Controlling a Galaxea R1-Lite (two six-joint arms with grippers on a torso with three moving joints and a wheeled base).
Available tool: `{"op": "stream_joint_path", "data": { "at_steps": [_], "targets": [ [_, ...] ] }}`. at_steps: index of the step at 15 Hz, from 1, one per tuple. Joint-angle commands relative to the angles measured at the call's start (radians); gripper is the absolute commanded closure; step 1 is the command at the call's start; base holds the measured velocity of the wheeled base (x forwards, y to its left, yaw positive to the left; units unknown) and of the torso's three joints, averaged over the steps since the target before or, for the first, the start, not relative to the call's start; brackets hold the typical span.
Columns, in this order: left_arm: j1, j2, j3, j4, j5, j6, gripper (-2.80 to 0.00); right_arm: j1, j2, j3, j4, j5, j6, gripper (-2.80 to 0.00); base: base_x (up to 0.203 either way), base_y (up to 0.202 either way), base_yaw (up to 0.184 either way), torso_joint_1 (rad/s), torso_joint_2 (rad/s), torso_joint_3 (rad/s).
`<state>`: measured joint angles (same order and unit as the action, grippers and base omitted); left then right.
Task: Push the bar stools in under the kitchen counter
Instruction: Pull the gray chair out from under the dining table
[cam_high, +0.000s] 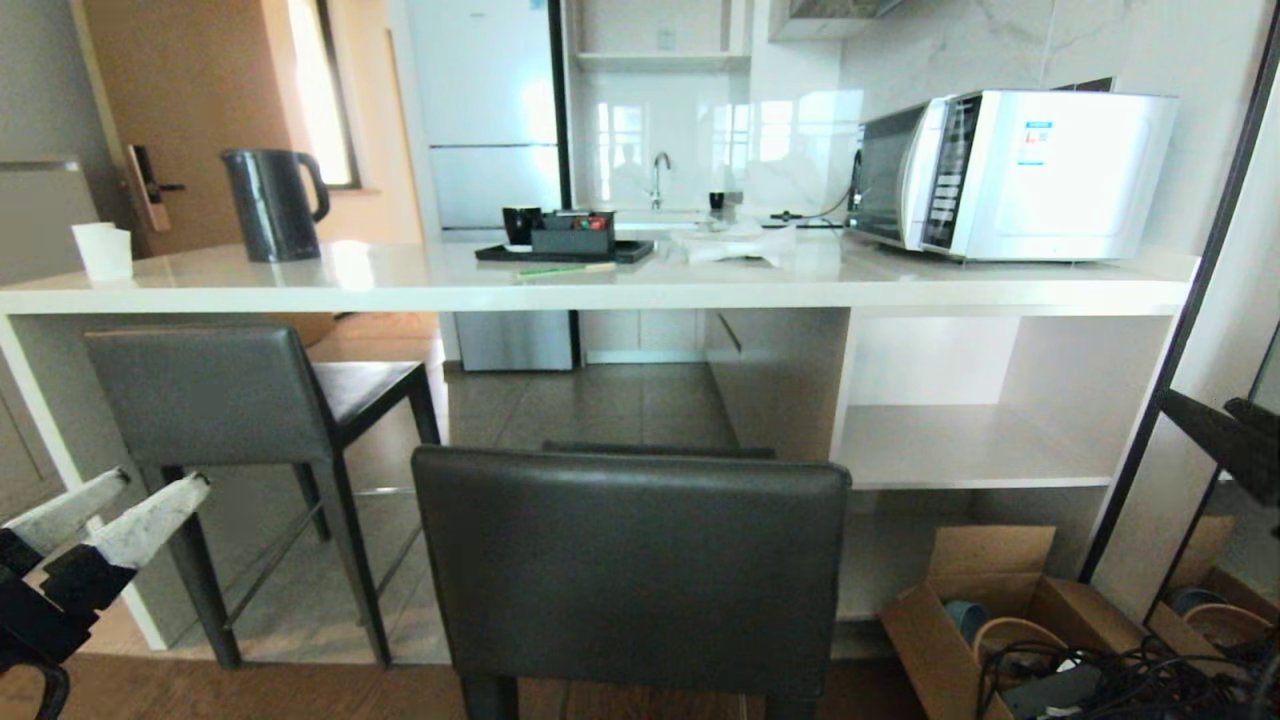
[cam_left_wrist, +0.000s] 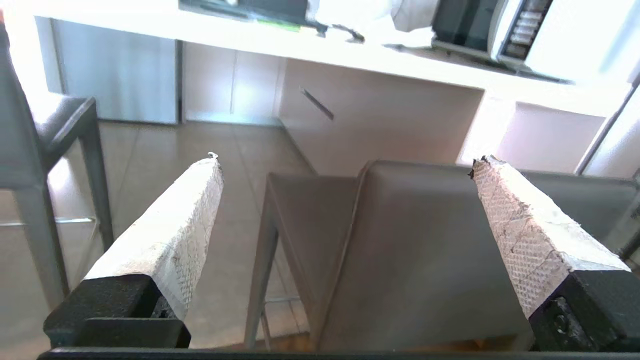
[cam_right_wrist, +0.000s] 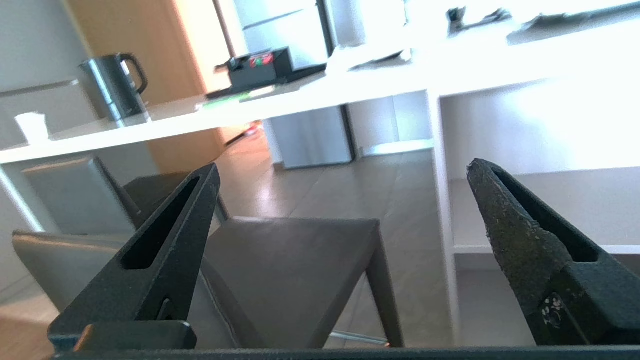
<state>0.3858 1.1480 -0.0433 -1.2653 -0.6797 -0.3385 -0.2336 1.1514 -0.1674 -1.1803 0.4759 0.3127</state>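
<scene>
Both empty tools, left tool and right tool, gape wide behind the nearer bar stool, which next needs pushing under the white table.

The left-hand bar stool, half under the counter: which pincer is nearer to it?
Left. The left pincer hangs open just beside the left stool; the right pincer sits at the far right edge, beyond the near stool.
</scene>
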Motion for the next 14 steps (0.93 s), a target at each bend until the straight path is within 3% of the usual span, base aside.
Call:
{"op": "stream_joint_path", "data": {
  "at_steps": [1,3,4,6,8,9,12,14],
  "targets": [
    [0.016,-0.132,-0.036,0.098,0.008,-0.002,-2.8,-0.006,-0.124,-0.005,0.059,-0.023,-0.018,-2.8,0.0,0.0,0.0,0.0,0.0,0.0],
    [0.018,-0.273,-0.124,0.251,0.003,-0.025,-2.8,-0.005,-0.228,-0.061,0.164,-0.052,-0.058,-2.8,0.0,0.0,0.0,0.0,0.0,0.0],
    [0.006,-0.351,-0.195,0.331,-0.025,-0.086,-2.8,-0.004,-0.272,-0.132,0.222,-0.049,-0.064,-2.8,0.0,0.0,0.0,0.0,0.0,0.0],
    [-0.029,-0.516,-0.37,0.497,-0.144,-0.326,-2.8,-0.002,-0.394,-0.265,0.399,-0.003,-0.067,-2.8,0.0,0.0,0.0,0.0,0.0,0.0],
    [-0.069,-0.635,-0.453,0.595,-0.329,-0.464,-2.8,0.0,-0.537,-0.332,0.577,0.105,-0.031,-2.8,0.0,0.0,0.0,0.0,0.0,0.0],
    [-0.12,-0.661,-0.474,0.618,-0.386,-0.493,-2.8,0.001,-0.606,-0.358,0.647,0.187,0.014,-2.8,0.0,0.0,0.0,0.0,0.0,0.0],
    [-0.335,-0.7,-0.502,0.642,-0.405,-0.511,-2.8,0.013,-0.721,-0.394,0.726,0.356,0.114,-2.8,0.0,0.0,0.0,0.0,0.0,0.0],
    [-0.389,-0.747,-0.503,0.666,-0.405,-0.512,-2.8,0.036,-0.785,-0.395,0.733,0.42,0.132,-2.8,0.0,0.0,0.0,0.0,0.0,0.0]
  ]
}}
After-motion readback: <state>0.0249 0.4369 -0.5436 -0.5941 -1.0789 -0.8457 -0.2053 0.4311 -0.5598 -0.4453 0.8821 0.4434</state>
